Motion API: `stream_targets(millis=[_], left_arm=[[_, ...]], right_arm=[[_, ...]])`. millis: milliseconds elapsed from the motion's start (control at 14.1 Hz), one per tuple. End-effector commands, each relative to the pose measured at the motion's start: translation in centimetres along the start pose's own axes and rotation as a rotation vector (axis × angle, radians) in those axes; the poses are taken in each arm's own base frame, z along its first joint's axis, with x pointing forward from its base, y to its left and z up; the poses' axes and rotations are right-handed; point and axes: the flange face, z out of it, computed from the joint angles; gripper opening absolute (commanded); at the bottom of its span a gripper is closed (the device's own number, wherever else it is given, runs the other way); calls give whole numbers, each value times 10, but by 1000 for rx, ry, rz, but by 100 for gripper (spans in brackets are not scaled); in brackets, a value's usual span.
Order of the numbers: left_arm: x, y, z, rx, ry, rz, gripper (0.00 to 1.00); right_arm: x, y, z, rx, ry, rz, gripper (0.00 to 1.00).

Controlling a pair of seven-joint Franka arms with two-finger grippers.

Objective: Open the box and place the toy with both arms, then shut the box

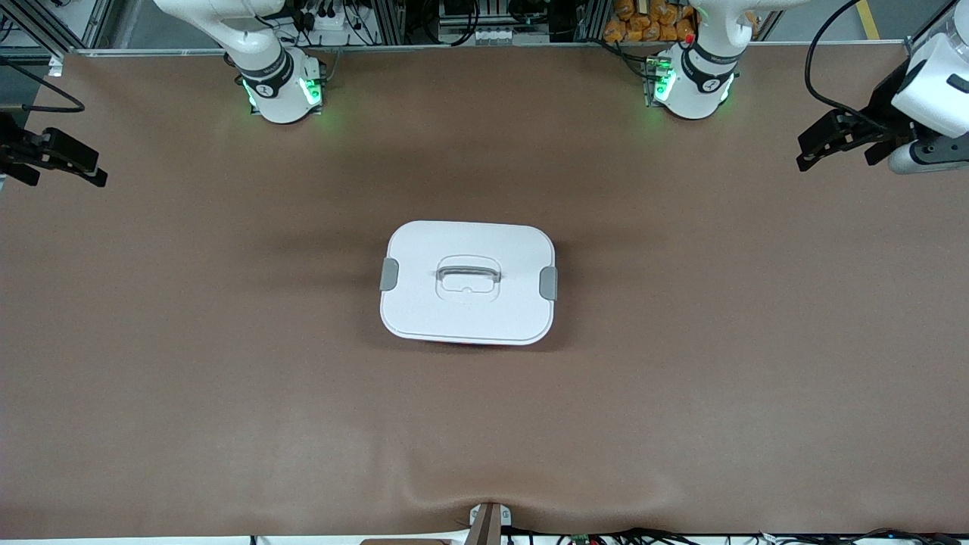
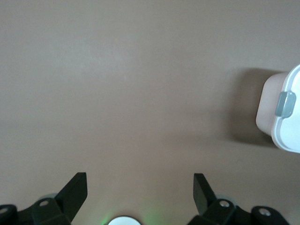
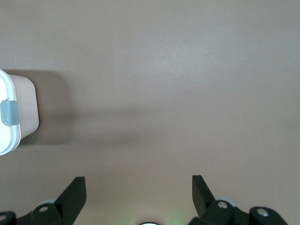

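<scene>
The box [image 1: 468, 282] sits in the middle of the tabletop [image 1: 227, 363], lid [image 1: 424, 303] on and flat. Its long axis runs from the right arm's end of the tabletop toward the left arm's end. The recessed handle [image 1: 468, 274] in the lid lies along that same line, and one grey clip sits on each short end: the one toward my right arm [image 1: 388, 274] and the one toward my left arm [image 1: 549, 282]. Both clips lie flat against the lid's edge (a thin strip of pink tub peeks out under the lid on the side nearest the front camera).

My left pincer [image 1: 808, 154] hangs in the air over the left arm's end of the tabletop, well apart from the box, its fingers spread wide and holding nothing. In the left wrist view the fingers [image 2: 75, 190] frame bare tabletop, and the box's short end with its clip [image 2: 285, 103] shows off at the edge.

My right pincer [image 1: 97, 175] hangs over the right arm's end, likewise well apart from the box, fingers [image 3: 74, 191] wide and empty. Its wrist view catches the other short end of the box [image 3: 23, 108].
</scene>
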Motion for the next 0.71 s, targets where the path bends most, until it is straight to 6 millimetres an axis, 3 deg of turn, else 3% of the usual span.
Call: stream_targets(millis=[0, 640], left_arm=[[-5, -4, -5, 26, 43, 26, 100], [-6, -7, -10, 35, 70, 83, 100]], right_arm=[[-1, 1, -4, 7, -1, 9, 100], [-3, 1, -3, 7, -13, 9, 100]])
